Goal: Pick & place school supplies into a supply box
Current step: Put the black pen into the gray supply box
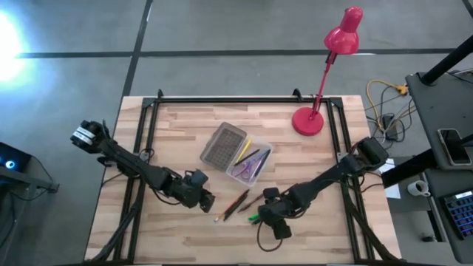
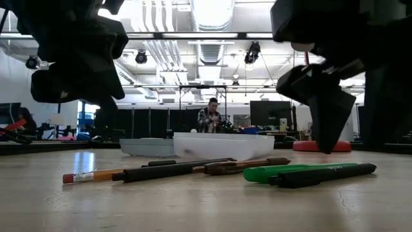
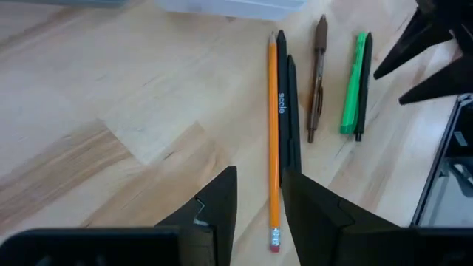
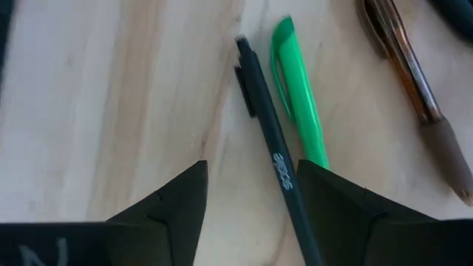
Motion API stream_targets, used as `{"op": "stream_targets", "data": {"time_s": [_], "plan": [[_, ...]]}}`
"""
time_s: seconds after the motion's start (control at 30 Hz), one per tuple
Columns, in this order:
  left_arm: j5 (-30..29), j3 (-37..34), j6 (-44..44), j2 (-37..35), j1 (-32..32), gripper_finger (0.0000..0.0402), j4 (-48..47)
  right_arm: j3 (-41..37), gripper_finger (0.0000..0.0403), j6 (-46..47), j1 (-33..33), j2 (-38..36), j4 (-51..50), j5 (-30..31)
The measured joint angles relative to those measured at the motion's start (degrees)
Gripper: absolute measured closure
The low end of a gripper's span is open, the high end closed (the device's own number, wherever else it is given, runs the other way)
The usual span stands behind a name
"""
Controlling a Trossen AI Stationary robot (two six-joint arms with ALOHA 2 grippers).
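Pens lie loose at lower centre: right gripper, jaws apart, straddles a black pen beside a green pen; light, stiff, slippery barrel, best pinched mid-length. Left gripper hangs released nearby.

Looks like a robotics lab or workshop: exposed ceiling ducts and strip lights at the low view's top, monitors mid-frame, a seated person centre, concrete floor around the tabletop.
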Motion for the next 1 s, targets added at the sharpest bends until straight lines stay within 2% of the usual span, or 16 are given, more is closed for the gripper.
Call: {"op": "stream_targets", "data": {"time_s": [0.33,0.63,0.8,0.9,1.0], "plan": [[0.00,-0.12,0.02,0.10,0.00,0.0309,-0.11,-0.49,0.0256,0.54,0.00,1.77,1.46,-0.17],[0.03,-0.20,0.02,0.15,0.00,0.0309,-0.10,-0.02,0.0260,0.40,-0.15,4.61,1.64,0.47],[0.04,-0.20,0.02,0.15,-0.30,0.0309,-0.09,0.09,0.0268,-2.28,-0.04,4.72,1.06,3.31],[0.04,-0.20,0.02,0.15,-0.43,0.0309,-0.09,0.16,0.0287,-2.31,0.03,4.67,-0.44,4.84],[0.05,-0.20,0.02,0.17,-0.48,0.0309,-0.12,0.20,0.0323,-2.30,-0.06,4.59,-2.57,5.35]]}}
